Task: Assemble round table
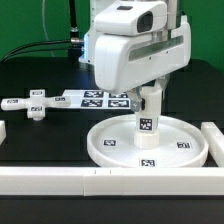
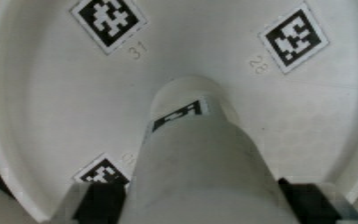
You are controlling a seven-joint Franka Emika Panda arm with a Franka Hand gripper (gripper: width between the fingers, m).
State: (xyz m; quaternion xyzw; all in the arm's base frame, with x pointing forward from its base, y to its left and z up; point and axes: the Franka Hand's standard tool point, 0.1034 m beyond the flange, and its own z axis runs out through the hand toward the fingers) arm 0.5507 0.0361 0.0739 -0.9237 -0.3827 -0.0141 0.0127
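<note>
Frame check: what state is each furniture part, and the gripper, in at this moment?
leg: upright at the centre of the disc, held by the gripper; whether it is seated in the hub cannot be told.
disc: flat on the table, rim up.
cross-shaped foot: lying loose on the table, apart from the disc.
gripper: shut on the leg, one finger on each side.

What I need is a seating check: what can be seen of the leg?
The leg is a short, smooth white plastic cylinder with a small black-and-white tag on its side. It stands upright at the middle of the round disc, lower end meeting it. The gripper grips its upper end from both sides. How deeply it sits cannot be told.
</note>
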